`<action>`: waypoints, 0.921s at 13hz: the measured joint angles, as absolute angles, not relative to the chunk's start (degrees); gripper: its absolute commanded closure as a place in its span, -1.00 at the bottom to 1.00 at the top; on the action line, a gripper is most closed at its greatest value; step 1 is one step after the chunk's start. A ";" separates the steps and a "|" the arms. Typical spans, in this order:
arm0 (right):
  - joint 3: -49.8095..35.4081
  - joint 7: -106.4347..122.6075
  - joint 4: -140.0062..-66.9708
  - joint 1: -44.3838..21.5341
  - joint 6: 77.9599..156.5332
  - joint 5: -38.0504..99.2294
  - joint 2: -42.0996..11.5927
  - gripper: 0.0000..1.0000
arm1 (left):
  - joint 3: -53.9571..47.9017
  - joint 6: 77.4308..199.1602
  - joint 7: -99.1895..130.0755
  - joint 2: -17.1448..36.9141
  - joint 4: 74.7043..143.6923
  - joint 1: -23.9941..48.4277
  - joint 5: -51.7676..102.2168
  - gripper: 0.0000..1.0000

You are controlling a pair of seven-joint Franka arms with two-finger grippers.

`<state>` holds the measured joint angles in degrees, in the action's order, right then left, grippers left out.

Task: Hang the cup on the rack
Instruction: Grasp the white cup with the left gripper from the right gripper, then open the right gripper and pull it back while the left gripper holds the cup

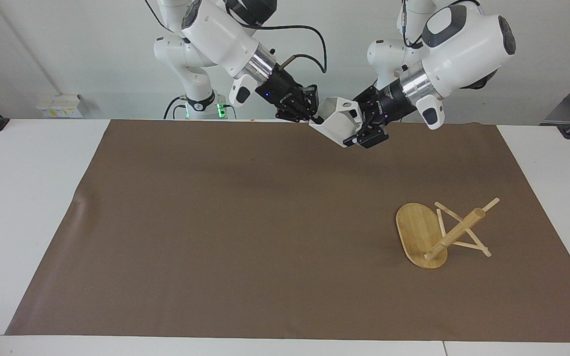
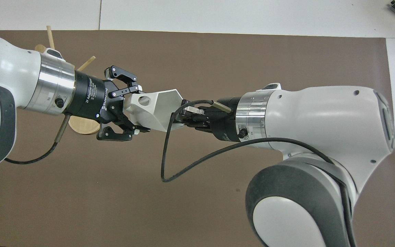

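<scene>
White faceted cup held in the air between two grippers

The angular cup (image 1: 338,124), with its hexagonal rim and pierced blocky handle, hangs over the brown mat (image 1: 245,222) at the robots' edge. The right gripper (image 1: 313,116) pinches its rim; the left gripper (image 1: 360,129) is clamped on its handle end. The bamboo rack (image 1: 433,233), with its oval base and thin pegs, stands upright toward the left arm's end.

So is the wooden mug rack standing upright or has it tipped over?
Standing upright. The rack stands upright on the brown mat, its oval base flat and its post rising straight up, pegs up in the air.
</scene>
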<state>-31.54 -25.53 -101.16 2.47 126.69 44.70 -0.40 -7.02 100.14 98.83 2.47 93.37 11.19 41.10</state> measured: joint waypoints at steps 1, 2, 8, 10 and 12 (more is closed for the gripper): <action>-31.55 -25.53 -101.14 2.47 126.69 44.71 -0.40 1.00 | -7.01 100.14 98.84 2.45 93.37 11.19 41.10 1.00; -31.55 -25.53 -101.12 2.46 126.70 44.72 -0.40 1.00 | -7.00 100.13 98.85 2.42 93.37 11.19 41.10 1.00; -31.51 -26.50 -101.09 2.50 127.26 44.77 -0.40 -0.87 | -6.71 100.12 100.86 2.00 93.37 10.98 41.11 1.00; -31.50 -26.61 -101.09 2.50 127.29 44.77 -0.40 -1.00 | -6.47 100.12 101.05 1.88 93.37 10.86 41.11 1.00; -31.50 -26.61 -101.09 2.50 127.31 44.77 -0.40 -1.00 | -6.28 100.12 101.50 1.88 93.37 10.76 41.11 1.00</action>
<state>-31.50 -26.61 -101.09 2.50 127.31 44.77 -0.40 -6.28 100.12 101.50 1.88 93.37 10.76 41.11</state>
